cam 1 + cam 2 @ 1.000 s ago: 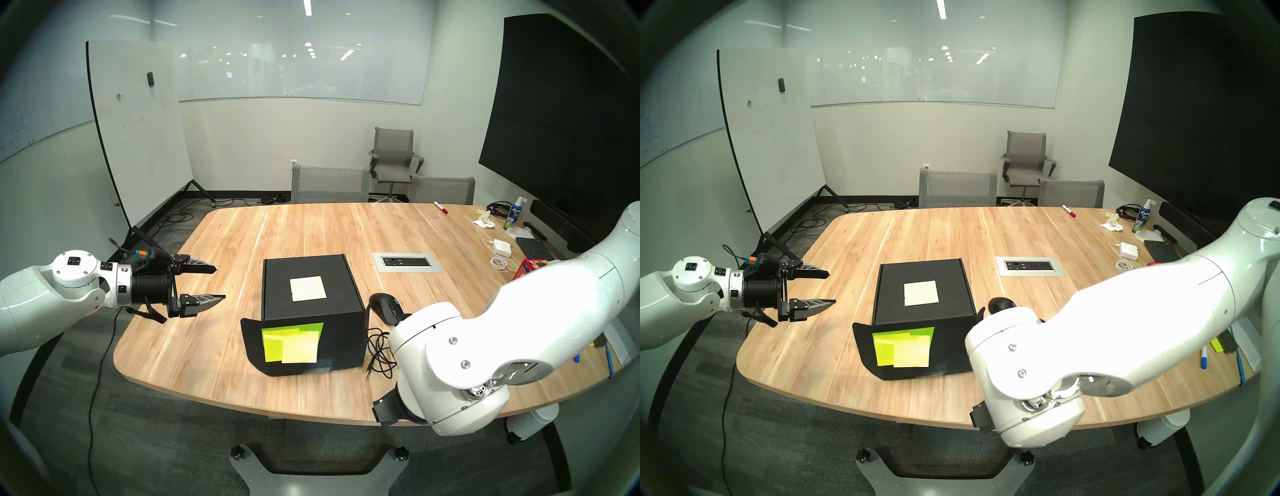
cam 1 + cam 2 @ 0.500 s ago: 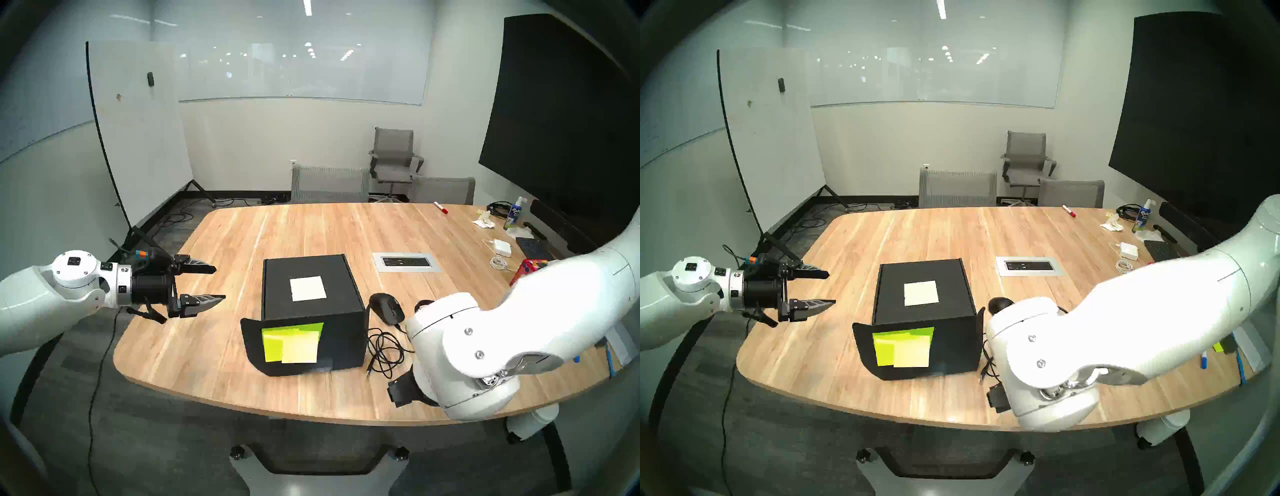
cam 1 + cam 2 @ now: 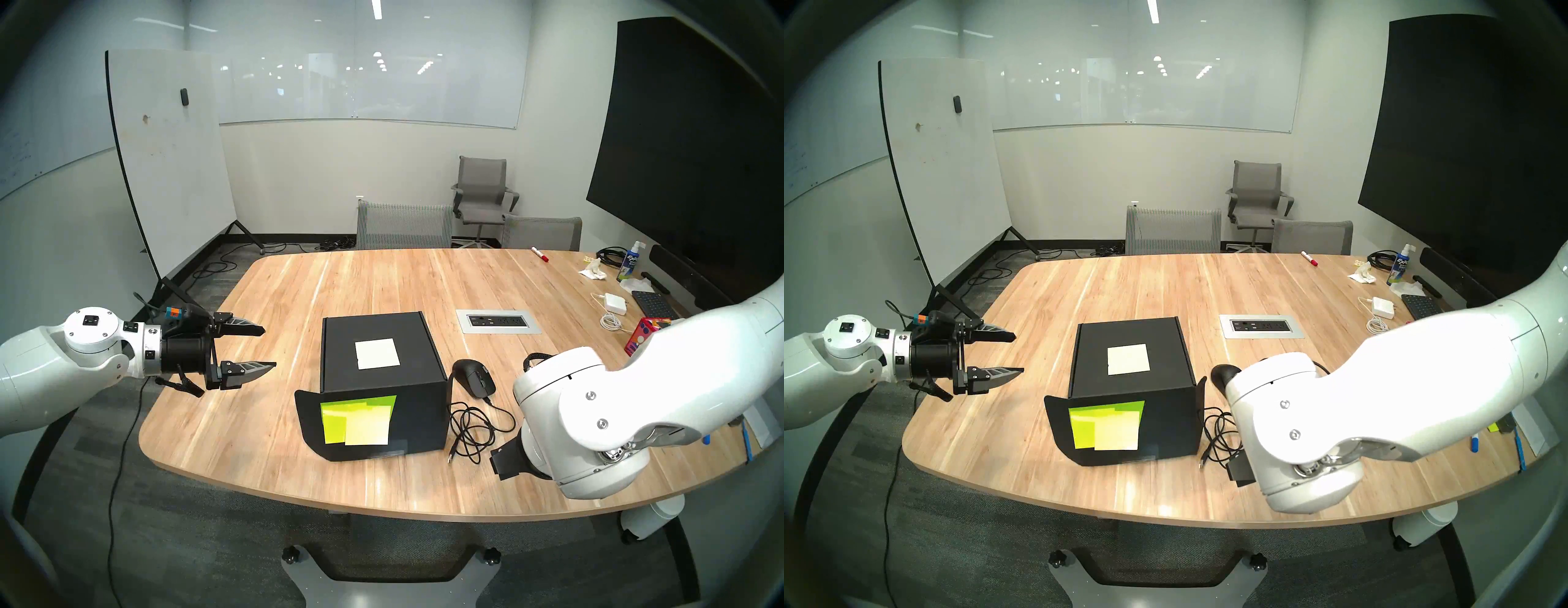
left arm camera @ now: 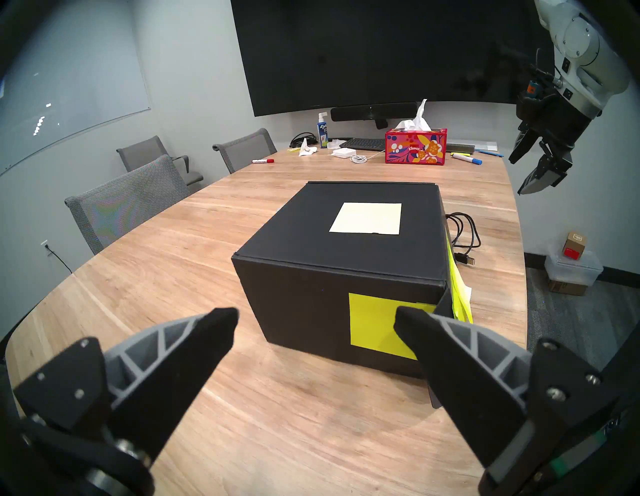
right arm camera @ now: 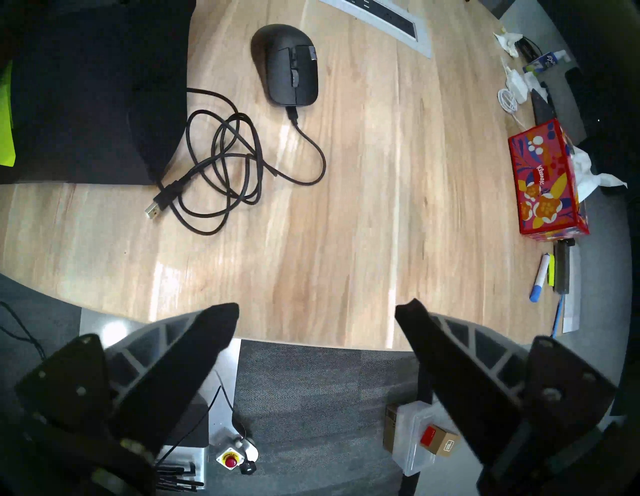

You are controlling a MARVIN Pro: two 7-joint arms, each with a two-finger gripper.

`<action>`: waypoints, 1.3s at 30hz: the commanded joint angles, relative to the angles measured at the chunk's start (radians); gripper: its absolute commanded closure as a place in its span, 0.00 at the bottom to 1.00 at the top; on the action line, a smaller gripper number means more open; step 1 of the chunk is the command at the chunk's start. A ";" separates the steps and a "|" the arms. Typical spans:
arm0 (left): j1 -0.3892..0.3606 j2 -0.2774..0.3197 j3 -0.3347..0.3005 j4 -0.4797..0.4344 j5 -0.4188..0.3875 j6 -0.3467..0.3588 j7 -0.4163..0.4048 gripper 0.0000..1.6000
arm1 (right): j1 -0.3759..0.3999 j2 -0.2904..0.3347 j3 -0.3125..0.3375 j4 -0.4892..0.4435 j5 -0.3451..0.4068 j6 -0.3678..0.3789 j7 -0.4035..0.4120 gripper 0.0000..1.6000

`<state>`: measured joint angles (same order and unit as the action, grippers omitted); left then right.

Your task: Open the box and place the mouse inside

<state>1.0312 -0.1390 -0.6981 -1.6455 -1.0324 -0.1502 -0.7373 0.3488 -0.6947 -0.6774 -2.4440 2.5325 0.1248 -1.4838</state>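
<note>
Meeting-room table [image 3: 297,297] holds the closed black box [image 3: 382,361] at centre; mouse [image 3: 473,377] sits just right of it, untouched. Left gripper [image 3: 254,350] waits spread, empty, facing the box; right gripper [image 5: 317,311], also wide and empty, hangs above the table edge, likely lining up.

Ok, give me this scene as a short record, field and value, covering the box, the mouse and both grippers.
box: black, on the table, front flap with yellow-green notes hanging down
mouse: on the table beside the box, cable coiled loose
left gripper: open, empty, facing the box
right gripper: open, empty, above the table's near edge
</note>
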 commanded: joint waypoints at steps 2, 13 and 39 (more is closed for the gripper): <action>-0.012 0.002 -0.011 -0.001 -0.002 -0.003 0.001 0.00 | 0.055 0.019 -0.013 0.001 -0.020 0.020 0.000 0.00; -0.014 0.002 -0.009 -0.002 -0.002 -0.004 0.002 0.00 | 0.103 0.039 -0.039 0.001 -0.050 0.041 0.000 0.00; -0.015 0.002 -0.005 -0.002 -0.002 -0.003 0.004 0.00 | 0.192 0.073 -0.110 0.001 -0.129 0.101 0.000 0.00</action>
<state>1.0274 -0.1382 -0.6918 -1.6456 -1.0324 -0.1501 -0.7344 0.4967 -0.6314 -0.7856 -2.4442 2.4344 0.2148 -1.4836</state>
